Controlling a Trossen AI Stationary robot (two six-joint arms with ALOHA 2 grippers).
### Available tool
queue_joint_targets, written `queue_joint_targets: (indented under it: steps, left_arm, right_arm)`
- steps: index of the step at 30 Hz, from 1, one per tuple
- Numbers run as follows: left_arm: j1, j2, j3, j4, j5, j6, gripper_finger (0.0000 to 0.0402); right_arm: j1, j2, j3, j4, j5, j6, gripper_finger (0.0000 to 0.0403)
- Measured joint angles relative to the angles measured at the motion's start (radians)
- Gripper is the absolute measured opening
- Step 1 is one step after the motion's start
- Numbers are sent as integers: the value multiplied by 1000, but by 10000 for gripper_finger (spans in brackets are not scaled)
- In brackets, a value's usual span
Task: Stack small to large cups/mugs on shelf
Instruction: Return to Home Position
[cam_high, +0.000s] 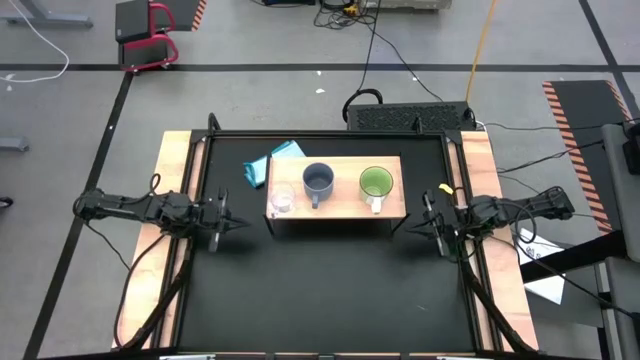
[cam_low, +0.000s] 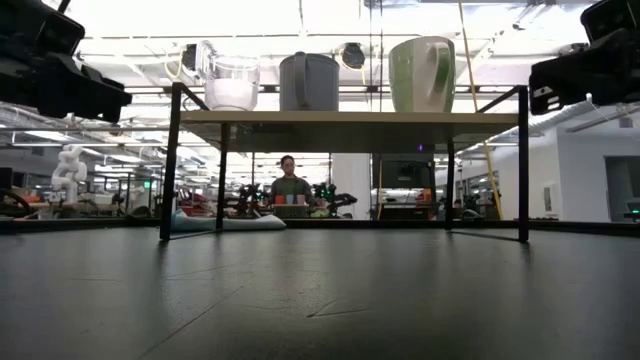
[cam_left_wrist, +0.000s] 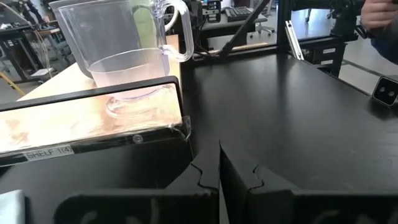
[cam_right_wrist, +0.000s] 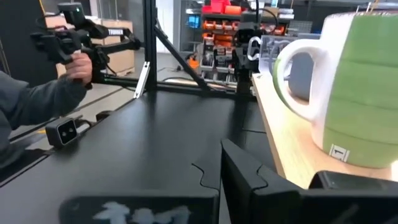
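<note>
Wooden shelf (cam_high: 340, 207) carrying three upright vessels in one row, apart from each other.
Viewed from above, the clear glass cup (cam_high: 282, 201) stands at the shelf's 9 o'clock end, the grey-blue mug (cam_high: 319, 180) at centre, and the green mug (cam_high: 376, 182) toward 3 o'clock. The edge label (cam_left_wrist: 48, 151) reads "SHELF 1(4)"; the sticker (cam_right_wrist: 336, 151) on the green mug reads "1". The left gripper (cam_high: 243, 224), clenched and empty, sits at 9 o'clock of the shelf. The right gripper (cam_high: 410, 229), also clenched and empty, sits at 3 o'clock.

The shelf (cam_high: 340, 207) is set on the table (cam_high: 320, 290); a glass cup (cam_high: 282, 201), grey mug (cam_high: 319, 181) and green mug (cam_high: 376, 183) are lined along its top.
</note>
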Motion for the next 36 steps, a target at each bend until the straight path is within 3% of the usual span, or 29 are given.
queue_joint_targets:
  steps: [18, 36]
  left_arm:
    - [0, 0, 0, 2, -71, 25, 23]
    - [0, 0, 0, 2, -72, 4, 24]
  right_arm:
    - [0, 0, -20, 52, 3, 0, 0]
    - [0, 0, -20, 54, 4, 1, 0]
